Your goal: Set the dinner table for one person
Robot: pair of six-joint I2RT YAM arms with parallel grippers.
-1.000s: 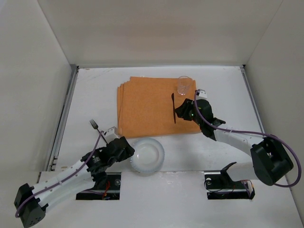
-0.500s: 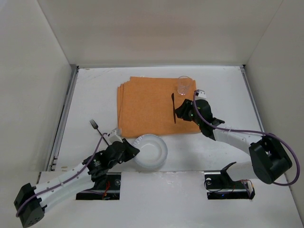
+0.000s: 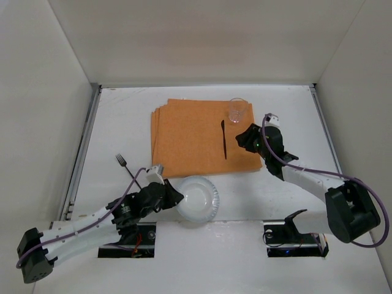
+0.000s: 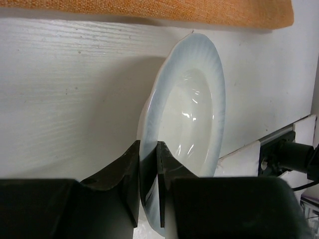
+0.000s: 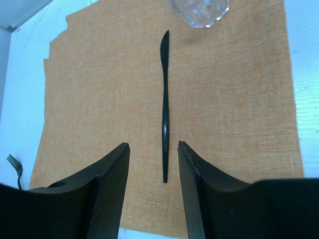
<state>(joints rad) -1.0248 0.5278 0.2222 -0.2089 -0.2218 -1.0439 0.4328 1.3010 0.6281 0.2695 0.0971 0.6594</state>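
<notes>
My left gripper [image 3: 173, 196] is shut on the rim of a pale white plate [image 3: 199, 198] and holds it tilted above the white dinner table [image 3: 122, 122], just near of the orange mat [image 3: 190, 138]. In the left wrist view the plate [image 4: 192, 119] stands on edge between the fingers [image 4: 130, 174]. A black knife [image 3: 224, 139] lies on the mat's right part, and a clear glass [image 3: 237, 110] stands at the mat's far right corner. My right gripper [image 3: 243, 139] is open and empty, hovering to the right of the knife [image 5: 164, 124]. The glass [image 5: 200, 10] shows beyond it.
A black fork [image 3: 127, 169] lies on the table left of the mat; its tines also show in the right wrist view [image 5: 14, 164]. Metal rails [image 3: 82, 153] run along the table's side edges. White walls enclose the table.
My left gripper has lifted the plate off the table, tilted it and carried it to the right. My right gripper has drawn back to the right, away from the knife.
</notes>
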